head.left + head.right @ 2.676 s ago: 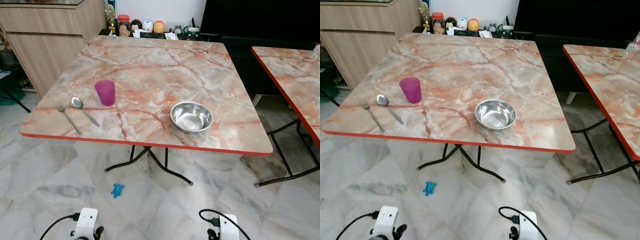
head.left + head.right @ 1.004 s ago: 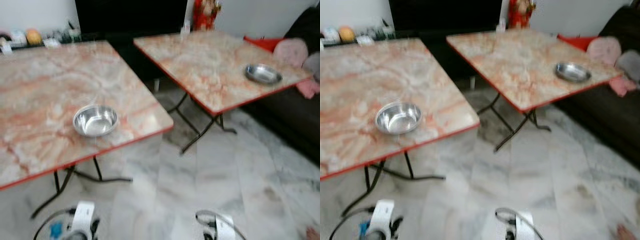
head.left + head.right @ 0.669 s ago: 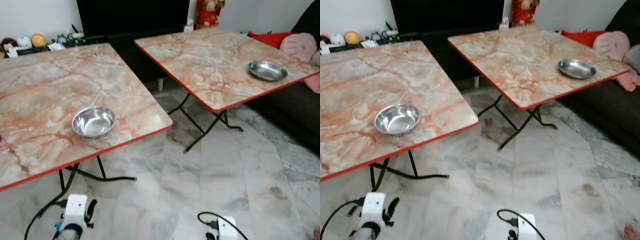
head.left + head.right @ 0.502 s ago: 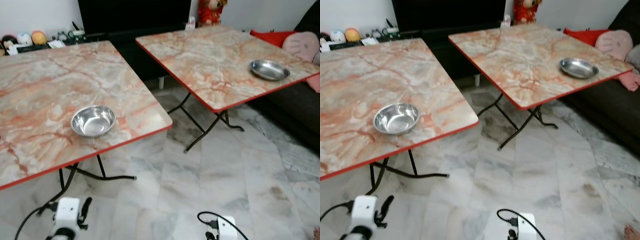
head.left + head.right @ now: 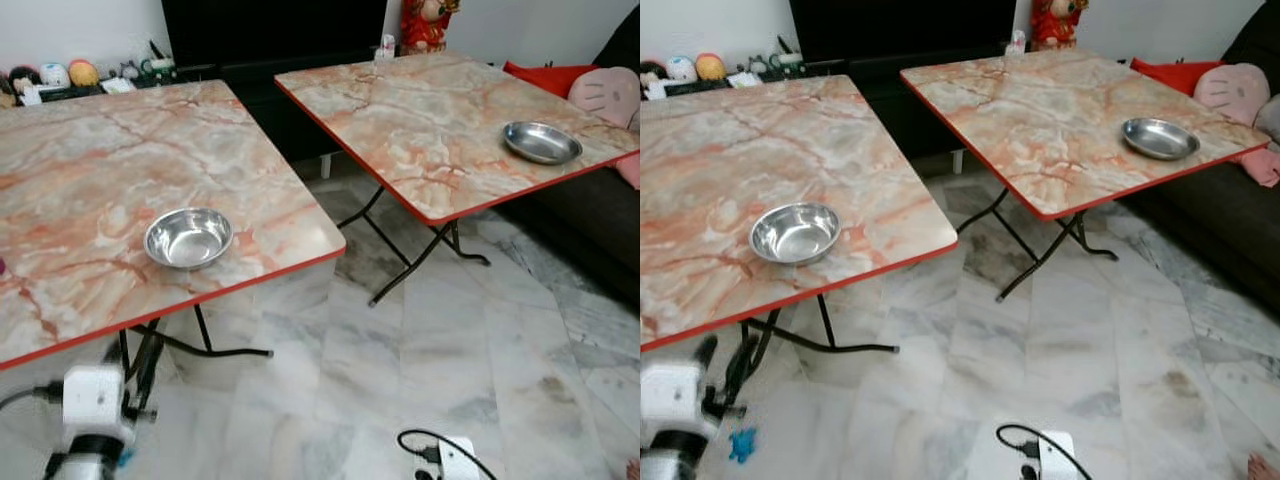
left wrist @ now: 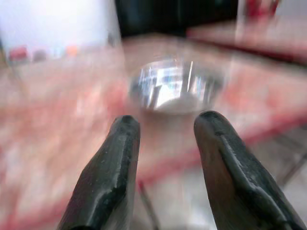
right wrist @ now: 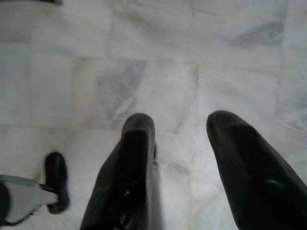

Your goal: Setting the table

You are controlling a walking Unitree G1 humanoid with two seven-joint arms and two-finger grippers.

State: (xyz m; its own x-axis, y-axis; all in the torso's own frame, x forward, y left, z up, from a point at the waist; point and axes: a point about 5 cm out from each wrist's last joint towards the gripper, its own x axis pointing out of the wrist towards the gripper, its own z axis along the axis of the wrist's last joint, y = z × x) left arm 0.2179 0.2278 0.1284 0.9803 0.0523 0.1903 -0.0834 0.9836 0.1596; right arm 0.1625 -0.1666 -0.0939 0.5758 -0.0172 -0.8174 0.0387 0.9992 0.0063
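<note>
Movement first: the left arm has come up from low near the floor a moment ago, and the left gripper (image 6: 163, 143) now points at the steel bowl (image 5: 188, 237), its two black fingers parted with nothing between them. Seen from the wrist, the bowl sits blurred just past the fingertips, not touched. The fingers are a little higher than the near table's top, just off its red front edge. The camera itself has barely shifted since half a second ago. The bowl rests near the front right corner of that table. A second marble-patterned table (image 5: 430, 110) stands well apart to the right, carrying a shallow steel dish (image 5: 541, 141) near its front edge. The right gripper (image 7: 180, 143) hangs low over the pale marble floor (image 5: 400, 350), fingers spread, holding nothing. Behind the tables are a dark cabinet, a shelf of small trinkets (image 5: 60, 76) and a red figurine (image 5: 424, 20); a dark sofa with a pink cushion (image 5: 600, 92) stands to the right. A small blue toy (image 5: 742, 444) lies on the floor.
</note>
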